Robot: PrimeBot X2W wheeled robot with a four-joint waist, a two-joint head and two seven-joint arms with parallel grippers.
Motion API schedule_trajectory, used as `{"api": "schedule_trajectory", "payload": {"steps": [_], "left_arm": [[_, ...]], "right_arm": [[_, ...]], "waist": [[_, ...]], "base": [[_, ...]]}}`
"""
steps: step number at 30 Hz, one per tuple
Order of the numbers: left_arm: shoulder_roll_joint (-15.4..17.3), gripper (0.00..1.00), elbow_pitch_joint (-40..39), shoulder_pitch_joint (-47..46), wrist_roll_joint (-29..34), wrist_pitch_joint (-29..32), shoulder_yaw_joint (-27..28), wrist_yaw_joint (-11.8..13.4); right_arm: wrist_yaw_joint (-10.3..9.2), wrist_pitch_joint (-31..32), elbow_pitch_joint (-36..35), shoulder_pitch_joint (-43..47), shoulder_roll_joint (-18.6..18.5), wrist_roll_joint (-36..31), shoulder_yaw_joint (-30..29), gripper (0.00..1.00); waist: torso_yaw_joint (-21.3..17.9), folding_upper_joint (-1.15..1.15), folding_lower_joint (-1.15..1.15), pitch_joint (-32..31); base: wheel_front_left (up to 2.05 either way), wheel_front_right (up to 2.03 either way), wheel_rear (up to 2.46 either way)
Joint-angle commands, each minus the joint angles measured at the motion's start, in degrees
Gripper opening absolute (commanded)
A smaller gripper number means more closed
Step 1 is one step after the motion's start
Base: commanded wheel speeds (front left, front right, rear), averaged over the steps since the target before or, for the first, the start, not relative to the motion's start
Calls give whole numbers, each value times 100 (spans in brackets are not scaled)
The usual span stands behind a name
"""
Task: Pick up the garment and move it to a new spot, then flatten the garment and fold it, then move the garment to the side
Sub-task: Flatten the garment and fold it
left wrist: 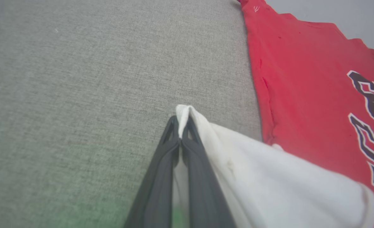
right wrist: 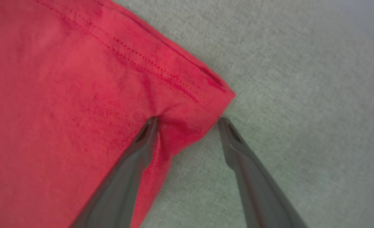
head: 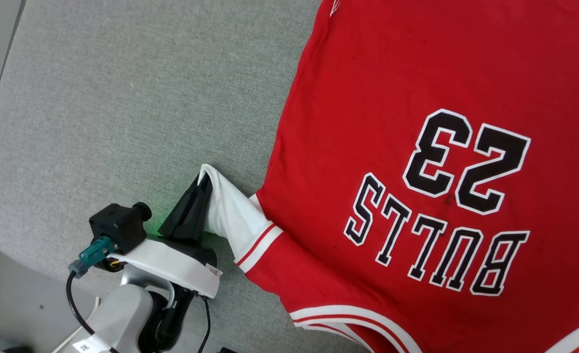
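The shirt (head: 417, 122) lies flat on the table (head: 122, 98), covering its right part, the 23 facing up and the collar end toward the near edge. 1 sleeve (head: 235, 220) stretches left toward the near left corner, its tip clamped in the left gripper (head: 202, 182). The right gripper (right wrist: 188, 122) straddles a hem corner (right wrist: 215, 91): 1 finger (right wrist: 136, 158) on the cloth, the other on the table just beside it.

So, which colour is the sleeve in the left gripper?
The sleeve is white, with a red stripe at its base; clearest in the head view.
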Motion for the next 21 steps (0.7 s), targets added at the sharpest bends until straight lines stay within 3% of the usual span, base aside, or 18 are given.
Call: {"api": "schedule_trajectory", "payload": {"steps": [1,7,8,9,13,21], "left_arm": [[-77,0,33,-79,62,-13,56,-51],[-184,0,114,-111,188,-9,183,-155],[-199,0,127,-117,216,-9,208,-180],[-213,0,138,-122,228,-9,232,-191],[-235,0,218,-74,297,-9,319,-241],[-197,0,356,204,344,-10,459,-220]], "right_arm": [[-4,120,131,268,36,46,186,100],[-3,276,128,571,-20,230,357,100],[-3,212,92,562,-36,238,335,27],[-3,164,68,543,-60,240,332,0],[-6,-44,26,420,-132,193,322,0],[-5,-948,115,205,93,468,263,0]], "waist": [[60,0,0,146],[50,0,0,228],[47,0,0,233],[41,0,0,230],[-23,0,0,138],[-323,0,0,-534]], "base": [[0,0,0],[0,0,0],[0,0,0],[0,0,0],[0,0,0],[0,0,0]]}}
